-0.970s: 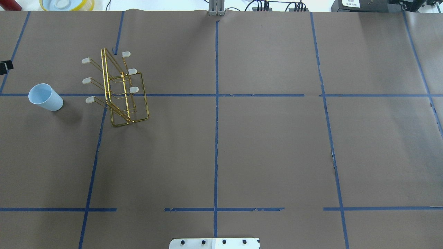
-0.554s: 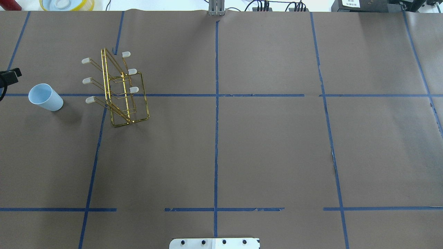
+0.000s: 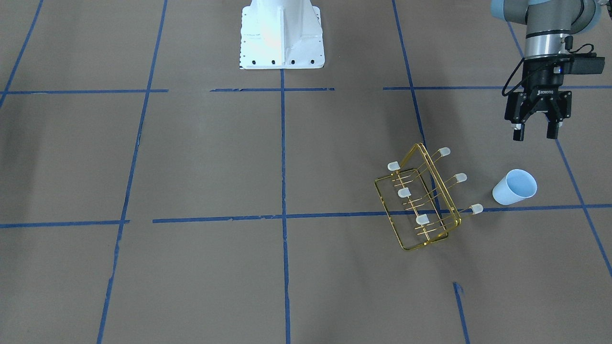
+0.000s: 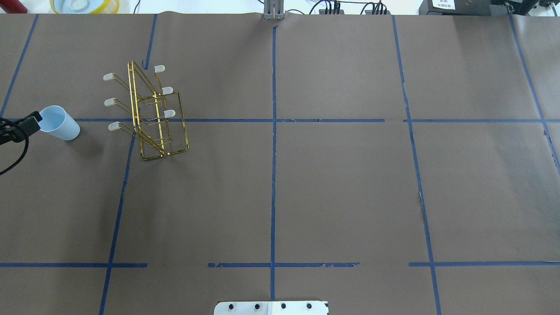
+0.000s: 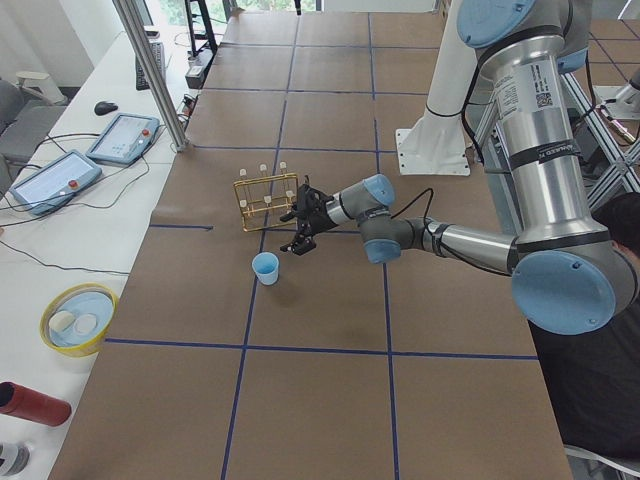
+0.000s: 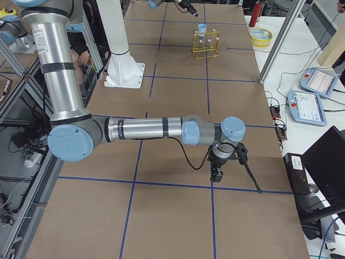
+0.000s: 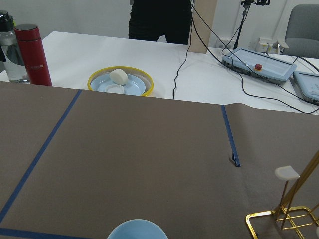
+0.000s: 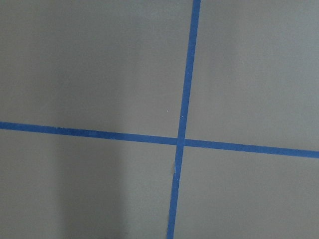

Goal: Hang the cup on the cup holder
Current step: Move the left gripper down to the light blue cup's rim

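Left gripper [image 3: 534, 137]: fingers spread apart and empty, hanging above the table [image 3: 191, 157] on the robot's side of the cup and not touching it.
Cup [image 3: 514, 188]: stands upright, mouth up, on the brown paper, near the capped tips of the rack's outer prongs but apart from them.
Risk at the cup: it looks light, smooth and tapered. A finger landing on the rim instead of straddling the wall would probably tip it or skate it away, and too hard a squeeze could squirt it out.
Cup holder [image 3: 420, 198]: gold wire rack standing free on its frame, with three prongs reaching toward the cup and three away.
Risk at the holder: nothing pins it down. A cup pushed sideways against a prong could shove or topple it, and a mouth that misses the cap would slide off.
Right gripper [image 6: 217, 175]: well apart, well above a tape cross. Its fingers stand wide open. It seems no threat.
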